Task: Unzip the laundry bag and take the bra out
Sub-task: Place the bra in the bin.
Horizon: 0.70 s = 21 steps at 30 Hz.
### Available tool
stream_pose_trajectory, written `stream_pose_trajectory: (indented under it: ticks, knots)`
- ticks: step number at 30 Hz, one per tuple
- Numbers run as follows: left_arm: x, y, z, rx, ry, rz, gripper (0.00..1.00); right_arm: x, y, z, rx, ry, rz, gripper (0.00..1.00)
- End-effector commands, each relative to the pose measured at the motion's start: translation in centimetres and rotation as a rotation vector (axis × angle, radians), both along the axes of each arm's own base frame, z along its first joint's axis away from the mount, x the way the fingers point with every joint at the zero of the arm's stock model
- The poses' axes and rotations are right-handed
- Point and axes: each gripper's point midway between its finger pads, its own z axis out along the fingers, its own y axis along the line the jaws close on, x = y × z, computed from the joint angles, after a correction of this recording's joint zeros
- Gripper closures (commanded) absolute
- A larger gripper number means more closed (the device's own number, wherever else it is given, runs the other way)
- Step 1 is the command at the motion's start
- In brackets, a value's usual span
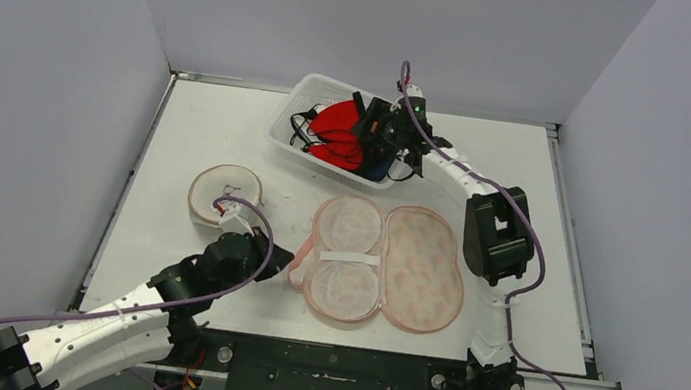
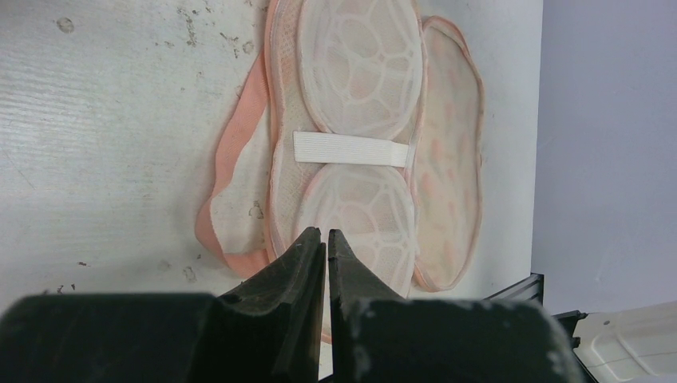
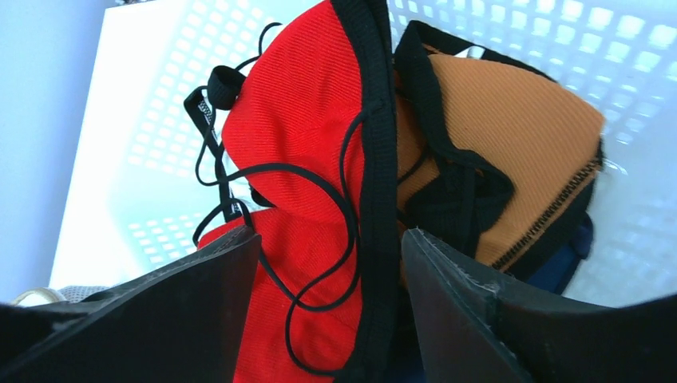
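Note:
The pink mesh laundry bag (image 1: 383,261) lies unzipped and spread flat mid-table, its lid flap folded out to the right. In the left wrist view the laundry bag (image 2: 359,144) shows two round mesh cups and a white elastic band. My left gripper (image 1: 287,263) (image 2: 326,231) is shut on nothing, at the bag's near-left edge. The red bra (image 1: 335,128) (image 3: 303,120), trimmed in black with thin black straps, lies in the white basket (image 1: 297,113). My right gripper (image 1: 375,130) (image 3: 329,233) hangs open just over it, fingers either side of the black edge.
An orange bra (image 3: 519,136) with black trim lies beside the red one in the basket (image 3: 136,120), with dark blue cloth beneath. A second, round pink mesh bag (image 1: 225,194) sits closed at the left, behind my left wrist. Grey walls enclose the table.

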Motion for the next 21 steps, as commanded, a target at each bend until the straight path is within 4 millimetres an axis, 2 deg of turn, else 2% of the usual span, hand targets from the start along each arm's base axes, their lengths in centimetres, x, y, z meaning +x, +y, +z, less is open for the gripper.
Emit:
stream_pose_trajectory:
  ticks: [1, 5, 7, 9, 12, 15, 21]
  knots:
    - [0.4, -0.5, 0.8, -0.035, -0.023, -0.004, 0.94, -1.5, -1.2, 6.9, -0.060, -0.137, -0.073, 0.32]
    - [0.5, -0.7, 0.8, -0.038, -0.025, -0.005, 0.94, -3.6, -1.3, 7.6, -0.103, -0.180, -0.083, 0.31]
    - [0.6, -0.9, 1.0, -0.042, -0.027, -0.009, 0.94, -4.1, 0.0, 8.7, -0.053, -0.222, -0.025, 0.41]
    - [0.6, -1.1, 1.0, -0.044, -0.024, -0.018, 0.94, -4.5, 1.6, 8.8, -0.009, -0.213, 0.047, 0.56]
    - [0.5, -1.6, 1.1, -0.044, -0.017, -0.039, 0.94, -4.5, 3.4, 8.2, 0.029, -0.183, 0.113, 0.65]
    - [0.4, -2.0, 1.1, -0.037, -0.007, -0.060, 0.94, -3.9, 3.8, 6.2, 0.025, -0.147, 0.112, 0.65]
    - [0.3, -2.2, 0.8, -0.026, 0.003, -0.073, 0.94, -2.6, 3.0, 1.6, -0.003, -0.073, 0.085, 0.64]
